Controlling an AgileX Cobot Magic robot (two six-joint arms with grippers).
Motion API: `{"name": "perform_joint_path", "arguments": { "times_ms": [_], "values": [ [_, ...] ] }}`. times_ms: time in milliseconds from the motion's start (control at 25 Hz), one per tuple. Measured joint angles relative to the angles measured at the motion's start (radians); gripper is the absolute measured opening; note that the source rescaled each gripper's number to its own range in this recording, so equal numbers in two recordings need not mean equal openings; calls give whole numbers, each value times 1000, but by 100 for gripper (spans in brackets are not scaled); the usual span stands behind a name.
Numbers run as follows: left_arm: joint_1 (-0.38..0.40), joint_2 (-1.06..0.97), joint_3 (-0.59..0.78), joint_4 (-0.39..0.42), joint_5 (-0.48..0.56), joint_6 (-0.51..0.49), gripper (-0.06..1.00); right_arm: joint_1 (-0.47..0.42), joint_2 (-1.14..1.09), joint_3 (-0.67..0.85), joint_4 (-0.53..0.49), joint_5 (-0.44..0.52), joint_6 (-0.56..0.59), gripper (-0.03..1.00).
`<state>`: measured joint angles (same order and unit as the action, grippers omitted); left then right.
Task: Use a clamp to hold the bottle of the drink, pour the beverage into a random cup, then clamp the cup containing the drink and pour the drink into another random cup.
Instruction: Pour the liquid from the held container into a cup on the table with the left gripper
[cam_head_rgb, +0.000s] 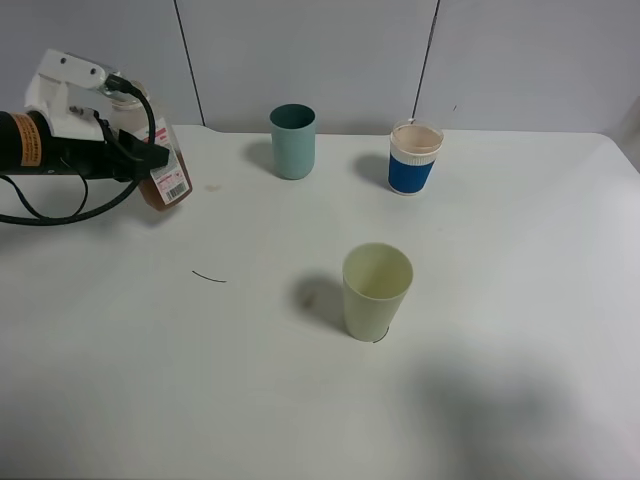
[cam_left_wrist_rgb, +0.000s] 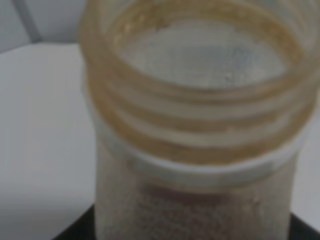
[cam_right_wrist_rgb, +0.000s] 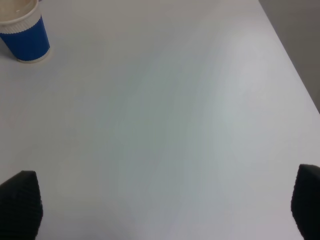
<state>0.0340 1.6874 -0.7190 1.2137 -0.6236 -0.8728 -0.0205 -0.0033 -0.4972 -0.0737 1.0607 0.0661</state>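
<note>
Bottle (cam_head_rgb: 166, 172): clear, squarish, wide open neck, brown liquid (cam_head_rgb: 160, 192) inside. White label (cam_head_rgb: 171, 180), pink-red print plus barcode, text unreadable. Held tilted at far-left side of counter (cam_head_rgb: 500, 300), clenched in left tool (cam_head_rgb: 150, 157). Right tool (cam_right_wrist_rgb: 165, 207) spread wide, grasping nothing.

The small clear plastic bottle (cam_head_rgb: 170, 178) with a white, pink-printed label is held tilted and uncapped in the clamped left end effector (cam_head_rgb: 148, 158) at the left side of the counter (cam_head_rgb: 500, 300). Dark brown beverage (cam_head_rgb: 152, 196) is seen inside it. The pale yellow-green tapered plastic cup (cam_head_rgb: 377, 290) is set upright mid-counter. The short blue cup with a white ribbed band (cam_head_rgb: 414, 160) is set upright farther back, well apart.
</note>
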Motion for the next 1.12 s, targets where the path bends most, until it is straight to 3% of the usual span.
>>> {"name": "perform_joint_path", "arguments": {
  "times_ms": [120, 160, 280, 320, 400, 680, 920, 1120],
  "values": [
    [-15, -53, 50, -147, 95, 46, 2, 0, 0, 0, 0, 0, 0, 100],
    [-44, -92, 77, -254, 150, 126, 2, 0, 0, 0, 0, 0, 0, 100],
    [-108, -143, 109, -454, 236, 283, 2, 0, 0, 0, 0, 0, 0, 100],
    [-108, -143, 109, -454, 236, 283, 2, 0, 0, 0, 0, 0, 0, 100],
    [-155, -164, 114, -587, 293, 396, 2, 0, 0, 0, 0, 0, 0, 100],
    [-339, -180, 114, -1121, 404, 873, 2, 0, 0, 0, 0, 0, 0, 100],
    [-500, -180, 114, -1572, 404, 1313, 2, 0, 0, 0, 0, 0, 0, 100],
    [-634, -180, 114, -1901, 352, 1678, 2, 0, 0, 0, 0, 0, 0, 100]
  ]
}}
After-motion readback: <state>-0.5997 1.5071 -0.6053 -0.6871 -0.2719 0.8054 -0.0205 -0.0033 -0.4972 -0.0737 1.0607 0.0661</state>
